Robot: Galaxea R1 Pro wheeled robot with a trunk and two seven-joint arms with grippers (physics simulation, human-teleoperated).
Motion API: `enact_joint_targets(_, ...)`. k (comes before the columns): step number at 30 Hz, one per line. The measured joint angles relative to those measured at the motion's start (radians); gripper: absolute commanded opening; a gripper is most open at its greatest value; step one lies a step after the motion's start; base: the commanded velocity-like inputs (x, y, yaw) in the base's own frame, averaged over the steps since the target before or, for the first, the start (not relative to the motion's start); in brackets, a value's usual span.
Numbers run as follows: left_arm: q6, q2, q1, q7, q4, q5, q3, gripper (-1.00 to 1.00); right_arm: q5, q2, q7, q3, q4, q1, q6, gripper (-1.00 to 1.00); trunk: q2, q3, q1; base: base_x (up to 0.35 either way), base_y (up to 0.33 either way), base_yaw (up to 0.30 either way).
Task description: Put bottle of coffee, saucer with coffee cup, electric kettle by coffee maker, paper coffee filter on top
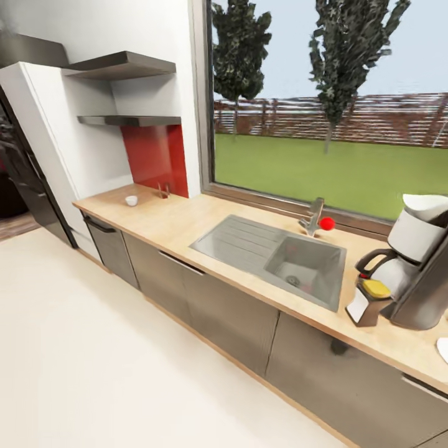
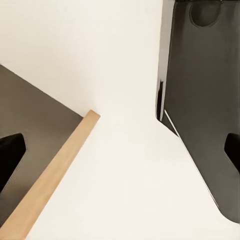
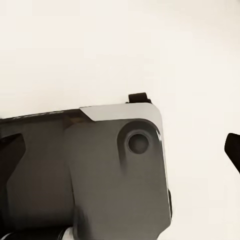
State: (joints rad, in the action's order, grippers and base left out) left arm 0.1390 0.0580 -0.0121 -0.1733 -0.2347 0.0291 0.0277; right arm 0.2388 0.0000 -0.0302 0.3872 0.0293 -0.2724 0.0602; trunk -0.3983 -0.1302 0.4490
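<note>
Countertop (image 1: 162,224) in pale wood is seen from the head, with a sink (image 1: 280,258) under the window; the coffee maker (image 1: 420,274) stands at its right end, the bottle of coffee (image 1: 368,302) just beside it, the coffee cup (image 1: 131,200) far left. In both wrist views, pale floor lies between widely parted fingertips (image 2: 10,155) (image 3: 232,147), nothing grasped.

The saucer (image 1: 443,350) (a white sliver) and coffee maker (image 1: 423,267) run off-frame.

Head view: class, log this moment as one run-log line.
coffee maker: on countertop | bottle of coffee: beside it | coffee cup: far end | both claws: open, empty
</note>
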Motion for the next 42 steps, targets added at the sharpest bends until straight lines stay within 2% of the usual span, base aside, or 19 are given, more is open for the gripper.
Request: enact_joint_targets(42,-0.004,0.003,-0.001,0.004,0.0,0.001,0.0,1.0,0.0,0.0,0.0,0.0,-0.001,0.0,0.0,1.0,0.0,0.036,0.0,0.294,0.196,0.247)
